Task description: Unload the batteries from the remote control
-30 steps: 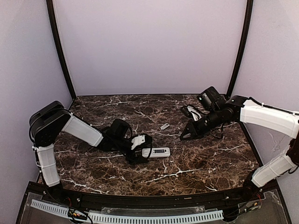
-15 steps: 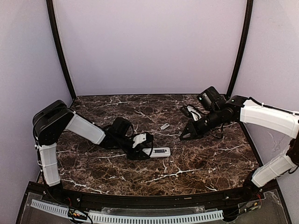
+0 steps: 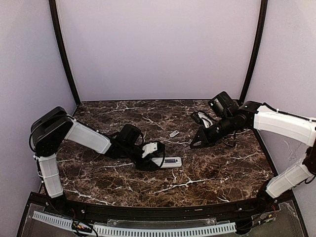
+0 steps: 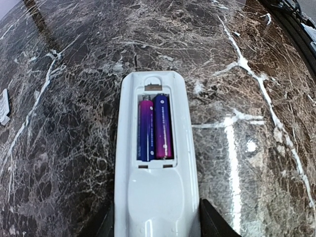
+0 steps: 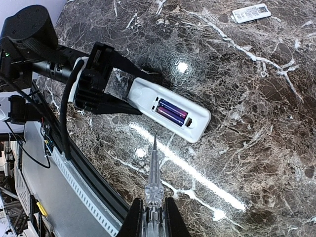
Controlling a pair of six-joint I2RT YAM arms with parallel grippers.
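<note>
We are sliding the remote control (image 3: 170, 161) slightly rightward over the surface (image 3: 212, 173), our left pincer (image 3: 154, 160) clamping one end, back side up. Both batteries (image 4: 154, 128) are sitting side by side in the open recess, so nothing is coming out yet. Our right pincer (image 5: 153, 217) is gripping a pointed tool (image 5: 153, 168), hovering apart, tip aiming toward them.

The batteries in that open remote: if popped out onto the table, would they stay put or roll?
The batteries are smooth round cylinders, so they would probably roll on the glossy table. They sit snug side by side in the recess of the remote control, so they likely resist until levered.
</note>
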